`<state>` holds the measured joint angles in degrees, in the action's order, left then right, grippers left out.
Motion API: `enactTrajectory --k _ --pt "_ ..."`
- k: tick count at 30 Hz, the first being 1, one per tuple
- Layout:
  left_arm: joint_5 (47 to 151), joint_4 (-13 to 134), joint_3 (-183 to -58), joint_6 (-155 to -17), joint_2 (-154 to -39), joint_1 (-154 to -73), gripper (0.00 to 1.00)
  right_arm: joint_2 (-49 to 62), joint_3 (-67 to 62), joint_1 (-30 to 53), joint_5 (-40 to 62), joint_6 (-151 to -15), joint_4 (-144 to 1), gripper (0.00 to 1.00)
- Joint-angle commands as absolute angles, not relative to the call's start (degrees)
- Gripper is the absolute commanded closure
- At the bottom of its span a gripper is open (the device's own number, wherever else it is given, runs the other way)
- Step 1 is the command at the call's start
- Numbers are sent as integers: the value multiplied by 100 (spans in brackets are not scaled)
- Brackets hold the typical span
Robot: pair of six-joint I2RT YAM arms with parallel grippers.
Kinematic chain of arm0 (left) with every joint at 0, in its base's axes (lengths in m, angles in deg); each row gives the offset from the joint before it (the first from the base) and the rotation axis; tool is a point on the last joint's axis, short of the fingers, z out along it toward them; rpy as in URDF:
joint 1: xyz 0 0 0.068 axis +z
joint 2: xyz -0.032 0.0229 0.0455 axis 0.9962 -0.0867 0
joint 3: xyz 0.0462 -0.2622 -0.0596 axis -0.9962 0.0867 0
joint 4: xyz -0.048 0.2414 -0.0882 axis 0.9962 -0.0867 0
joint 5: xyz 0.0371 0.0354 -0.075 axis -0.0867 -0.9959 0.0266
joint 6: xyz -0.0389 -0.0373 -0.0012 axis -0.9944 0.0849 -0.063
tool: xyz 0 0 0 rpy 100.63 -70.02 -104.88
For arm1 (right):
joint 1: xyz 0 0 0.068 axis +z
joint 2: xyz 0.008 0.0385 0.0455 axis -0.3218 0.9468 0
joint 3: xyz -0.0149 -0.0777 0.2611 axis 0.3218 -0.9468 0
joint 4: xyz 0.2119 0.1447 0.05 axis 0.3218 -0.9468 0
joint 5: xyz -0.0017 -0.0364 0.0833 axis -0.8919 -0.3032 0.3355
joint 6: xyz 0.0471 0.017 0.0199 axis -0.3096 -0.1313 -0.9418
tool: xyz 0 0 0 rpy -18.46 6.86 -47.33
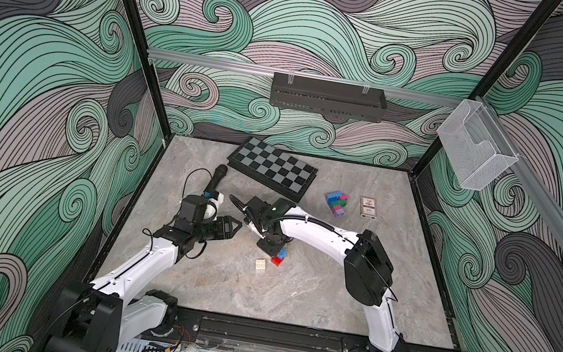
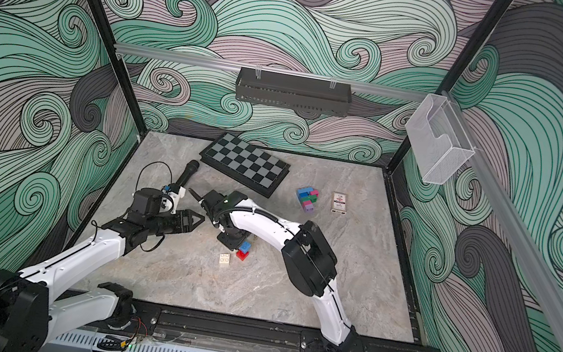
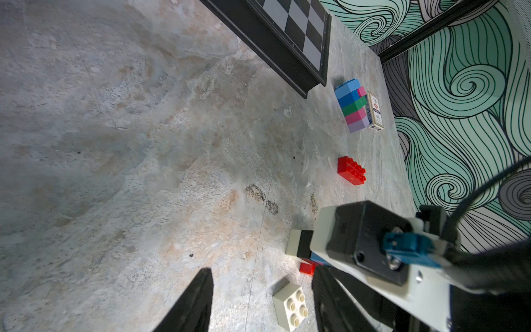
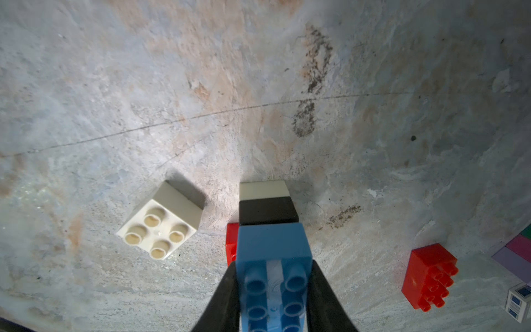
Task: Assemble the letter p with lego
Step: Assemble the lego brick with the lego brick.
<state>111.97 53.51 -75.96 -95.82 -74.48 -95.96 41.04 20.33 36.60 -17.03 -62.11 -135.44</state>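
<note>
Lego blue brick (image 4: 273,247) tops a black-and-cream stack (image 4: 267,209).
Right end effector (image 4: 273,290) clamps it; left end effector (image 3: 260,273) stands apart, empty.

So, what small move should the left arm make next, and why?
Probably lower the left gripper onto the loose cream brick and close: its jaws stand open and empty just by it, while the right gripper is shut on the blue brick.

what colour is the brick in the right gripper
Blue brick, seen best in the right wrist view.
</note>
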Motion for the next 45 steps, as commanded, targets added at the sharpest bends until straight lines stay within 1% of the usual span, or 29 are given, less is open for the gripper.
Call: enactTrajectory --k 1,5,10,23,29,34,37,38,41,44,45 --pt "11282 5460 -7566 -9477 -7501 -9557 44 4856 1441 3603 -2076 -6372 -13895 87" --pt "11293 5464 -7566 -9476 -7527 -9557 44 4821 1375 3611 -1960 -6384 -13856 87" --pt "11310 5477 -7566 -9484 -7539 -9557 44 4733 1381 3574 -1555 -6236 -13794 87" --pt "11328 5464 -7575 -9486 -7536 -9557 44 5013 1519 3126 -591 -5789 -13749 87" --pt "11346 5475 -7591 -9492 -7608 -9555 44 5135 1542 3071 -439 -5713 -13746 87" --pt "11337 5479 -7584 -9482 -7607 -9554 44 4930 1567 3104 -437 -5762 -13749 85" --pt "11337 5475 -7584 -9482 -7608 -9558 44 4789 1568 3137 -473 -5809 -13751 78" --pt "11336 5476 -7584 -9478 -7607 -9556 44 4741 1568 3150 -484 -5832 -13750 74" --pt "11337 5472 -7582 -9486 -7598 -9555 44 4614 1600 3159 -550 -5919 -13741 56" --pt "11337 5466 -7582 -9490 -7593 -9555 44 4495 1687 3158 -657 -6001 -13741 44" --pt "11337 5468 -7584 -9489 -7590 -9556 44 4460 1715 3157 -684 -6025 -13746 41"
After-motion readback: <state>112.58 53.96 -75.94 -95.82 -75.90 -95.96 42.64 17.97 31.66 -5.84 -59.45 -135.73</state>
